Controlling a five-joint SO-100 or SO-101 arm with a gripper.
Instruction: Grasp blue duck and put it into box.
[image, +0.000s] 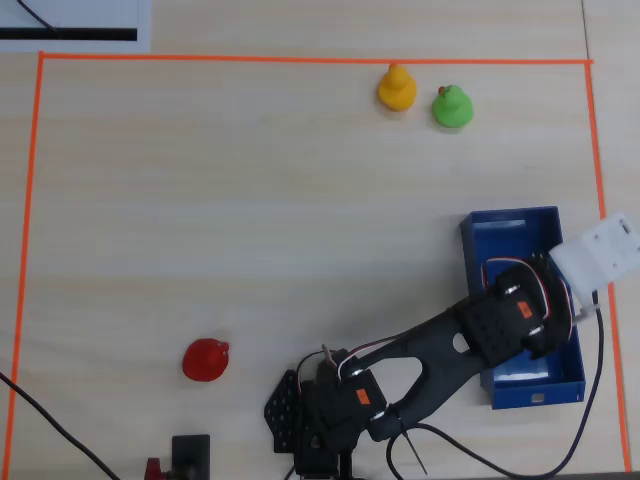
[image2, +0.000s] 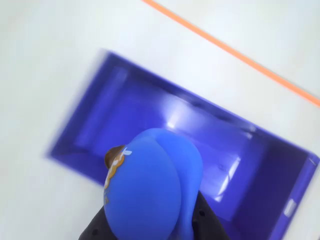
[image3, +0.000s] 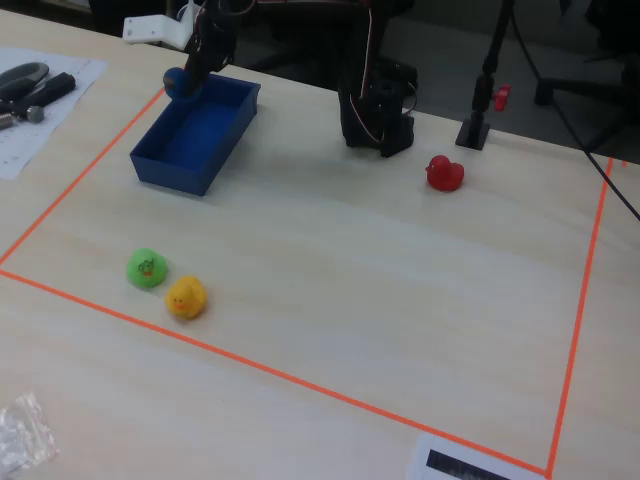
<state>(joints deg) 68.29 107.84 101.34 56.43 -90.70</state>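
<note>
The blue duck (image2: 150, 185), with a brownish-orange beak, fills the lower middle of the wrist view. My gripper (image2: 150, 227) is shut on it, its black fingers (image2: 95, 231) showing on both sides below. The duck hangs above the box (image2: 150, 110), a long blue tray that has nothing inside. In the fixed view the gripper (image3: 186, 78) holds the duck (image3: 176, 80) just over the far left corner of the box (image3: 195, 135). In the overhead view the arm (image: 500, 325) covers the middle of the box (image: 510, 235) and hides the duck.
A yellow duck (image: 397, 88) and a green duck (image: 452, 106) sit by the top tape line. A red duck (image: 206, 359) sits at the lower left, near the arm's base (image: 320, 410). Orange tape (image: 300, 59) frames the work area.
</note>
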